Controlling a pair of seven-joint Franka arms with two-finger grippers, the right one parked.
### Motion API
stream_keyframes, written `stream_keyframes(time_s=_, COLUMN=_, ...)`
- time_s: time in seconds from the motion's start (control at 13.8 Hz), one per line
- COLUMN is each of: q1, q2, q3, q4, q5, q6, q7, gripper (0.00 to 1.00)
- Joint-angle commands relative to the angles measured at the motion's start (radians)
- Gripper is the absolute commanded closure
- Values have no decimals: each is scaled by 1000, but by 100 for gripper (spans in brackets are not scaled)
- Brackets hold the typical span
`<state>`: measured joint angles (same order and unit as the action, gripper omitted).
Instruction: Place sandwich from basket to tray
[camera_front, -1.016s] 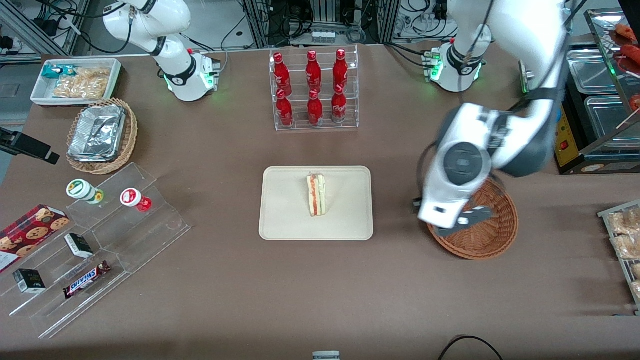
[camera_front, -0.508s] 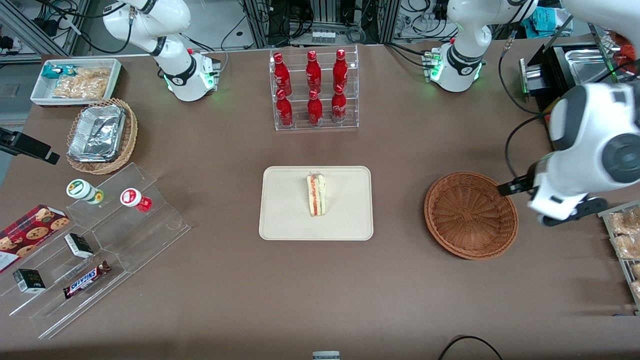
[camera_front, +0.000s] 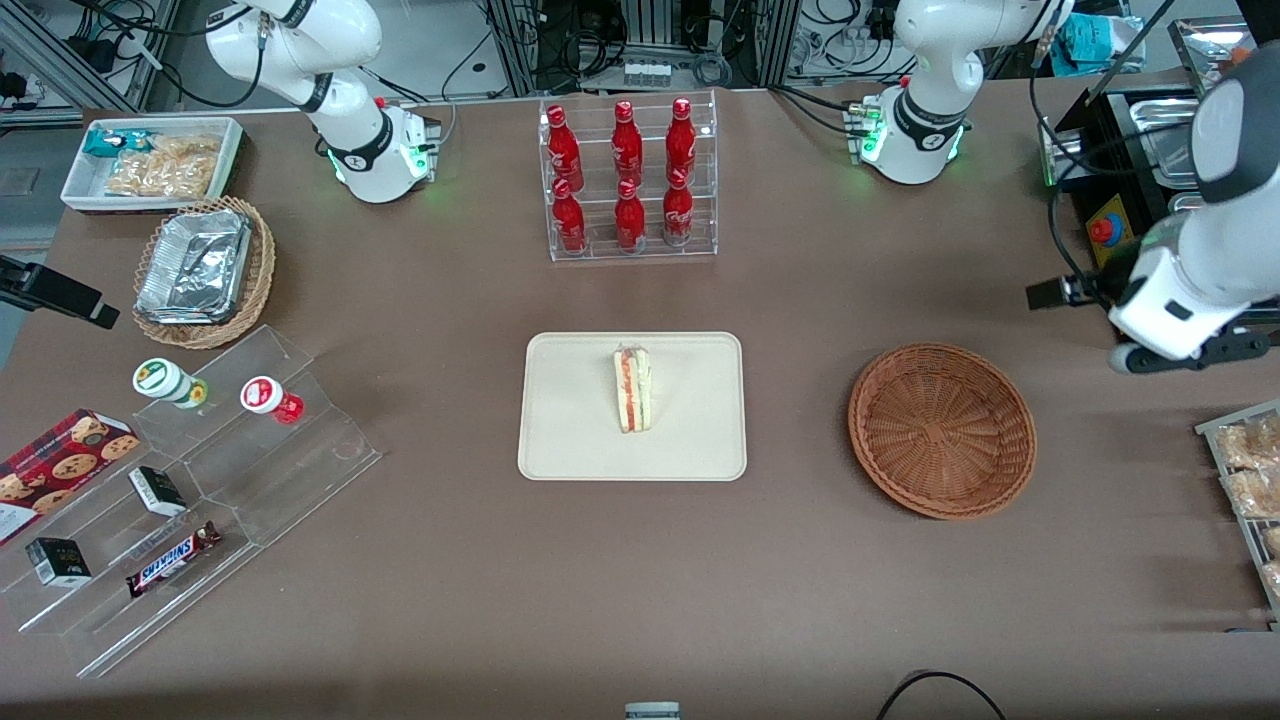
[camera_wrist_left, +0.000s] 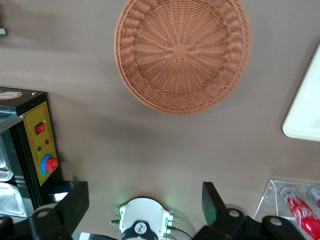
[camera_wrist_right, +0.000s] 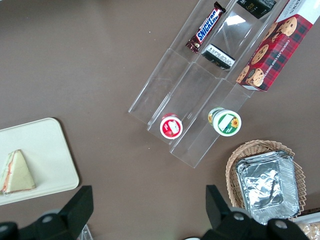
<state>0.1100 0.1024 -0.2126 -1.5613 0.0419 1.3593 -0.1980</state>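
A bar wrapper (camera_front: 172, 560) reading "SNICKERS" is lying on the clear stand toward the parked arm's end of the surface (camera_front: 420, 600). The sandwich (camera_front: 633, 389) is resting on the tray (camera_front: 570, 420), clear of every rim. The basket (camera_front: 942, 430) is sitting beside the tray with bare surface between them. The gripper (camera_wrist_left: 145, 200) is hanging with its fingers spread wide, holding nothing, raised near the working arm's end, well apart from the basket.

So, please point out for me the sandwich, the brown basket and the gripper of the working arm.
sandwich (camera_front: 633, 390): front view, middle of its filling edge, on the tray (camera_front: 570, 420).
basket (camera_front: 942, 430): front view, centre of its woven bottom, empty.
gripper (camera_wrist_left: 145, 200): left wrist view, midway between its open fingertips, above the table.
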Motion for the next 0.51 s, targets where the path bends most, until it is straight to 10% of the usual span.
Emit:
stream_keyframes(time_s=0.0, q1=-15, q2=31, q3=-11, q4=78, q5=-7, q6=-43, q7=-51, gripper=0)
stream_keyframes(time_s=0.44, q1=-46, q2=16, q3=-7, q4=51, q5=7, q6=-54, q7=-138, gripper=0)
